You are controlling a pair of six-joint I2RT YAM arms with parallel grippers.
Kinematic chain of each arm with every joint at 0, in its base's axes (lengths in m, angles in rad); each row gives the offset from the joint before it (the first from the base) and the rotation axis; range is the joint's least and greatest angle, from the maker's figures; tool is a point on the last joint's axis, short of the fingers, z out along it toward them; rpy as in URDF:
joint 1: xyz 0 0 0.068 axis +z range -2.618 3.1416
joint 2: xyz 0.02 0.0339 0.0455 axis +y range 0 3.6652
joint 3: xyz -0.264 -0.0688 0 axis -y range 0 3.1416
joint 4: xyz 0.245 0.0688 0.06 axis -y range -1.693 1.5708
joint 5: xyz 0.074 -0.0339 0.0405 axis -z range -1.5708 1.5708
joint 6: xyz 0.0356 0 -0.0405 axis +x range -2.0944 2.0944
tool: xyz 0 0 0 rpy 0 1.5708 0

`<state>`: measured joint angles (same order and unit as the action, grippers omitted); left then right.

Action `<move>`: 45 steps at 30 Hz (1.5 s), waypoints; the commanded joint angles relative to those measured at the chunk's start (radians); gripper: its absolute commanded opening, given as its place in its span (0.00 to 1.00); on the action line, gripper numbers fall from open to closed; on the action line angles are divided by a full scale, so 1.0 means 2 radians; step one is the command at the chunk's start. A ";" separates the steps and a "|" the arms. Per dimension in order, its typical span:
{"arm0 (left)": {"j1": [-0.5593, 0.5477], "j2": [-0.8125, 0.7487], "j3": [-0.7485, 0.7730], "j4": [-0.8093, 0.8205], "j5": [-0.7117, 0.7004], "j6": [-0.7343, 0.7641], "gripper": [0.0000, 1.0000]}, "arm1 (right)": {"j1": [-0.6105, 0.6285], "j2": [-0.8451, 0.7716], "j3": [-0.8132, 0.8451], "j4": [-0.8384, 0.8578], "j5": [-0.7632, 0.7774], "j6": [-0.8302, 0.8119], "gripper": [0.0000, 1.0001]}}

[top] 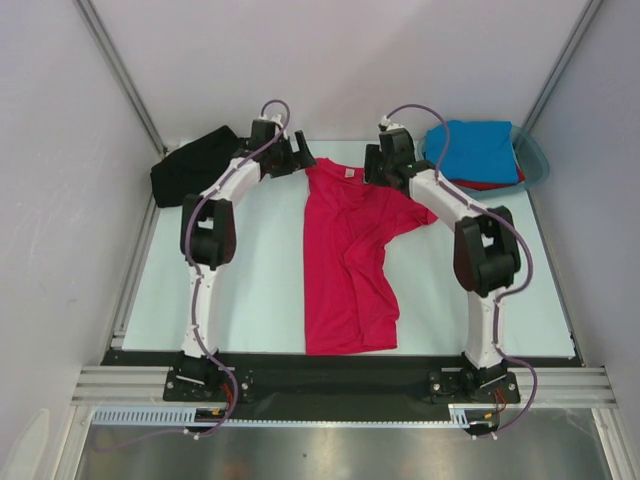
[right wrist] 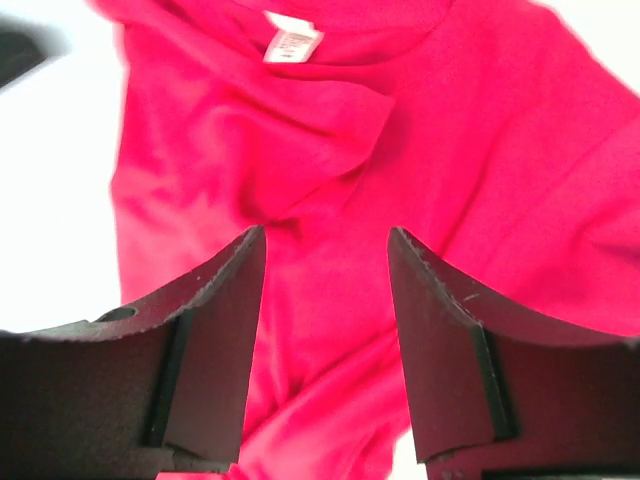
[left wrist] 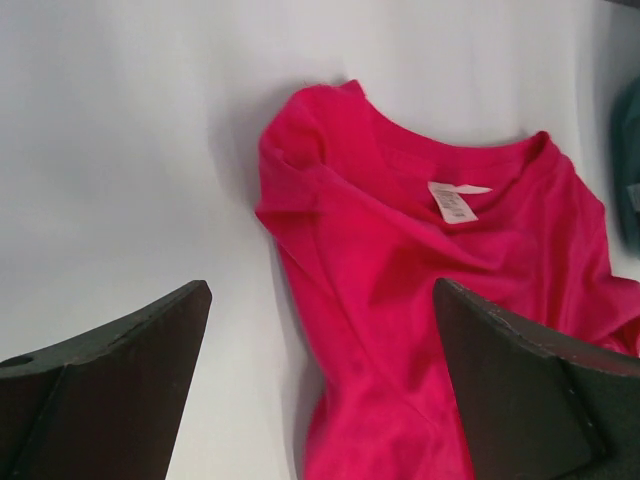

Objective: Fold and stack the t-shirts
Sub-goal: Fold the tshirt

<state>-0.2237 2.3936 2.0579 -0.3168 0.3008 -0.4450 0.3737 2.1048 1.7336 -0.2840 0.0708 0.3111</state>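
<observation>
The crimson-pink t-shirt (top: 345, 260) lies in the middle of the table, its left side folded in to a straight edge and its right sleeve spread out. Its white neck label (left wrist: 452, 203) (right wrist: 291, 44) points to the far edge. My left gripper (top: 298, 156) (left wrist: 320, 290) hovers wide open over the shirt's left shoulder. My right gripper (top: 378, 166) (right wrist: 327, 232) stands open just above the cloth near the collar, holding nothing. A black t-shirt (top: 190, 165) lies bunched at the back left. A bright blue t-shirt (top: 470, 148) lies on a red one (top: 492, 184) at the back right.
A translucent teal tub (top: 537, 160) at the back right holds the blue and red shirts. White walls close in the table on three sides, with metal rails (top: 135, 270) along the left edge. Both arms arch over the mat toward the far end.
</observation>
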 commanded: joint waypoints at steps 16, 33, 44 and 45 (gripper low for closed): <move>0.030 0.175 0.111 0.178 0.224 -0.153 1.00 | 0.005 -0.208 -0.104 0.009 0.024 -0.044 0.65; 0.027 0.201 0.122 0.181 0.227 -0.183 0.69 | 0.003 -0.225 -0.131 0.001 0.025 -0.033 0.66; 0.021 0.211 0.178 0.167 0.201 -0.189 0.00 | 0.003 -0.232 -0.145 -0.007 0.026 -0.030 0.66; 0.021 0.210 0.180 0.166 0.198 -0.189 0.00 | 0.003 -0.232 -0.147 -0.007 0.024 -0.029 0.66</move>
<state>-0.1738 2.8151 2.3478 0.0097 0.7280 -0.8219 0.3820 1.6913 1.4494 -0.2916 0.1089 0.2508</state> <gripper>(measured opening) 0.038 0.657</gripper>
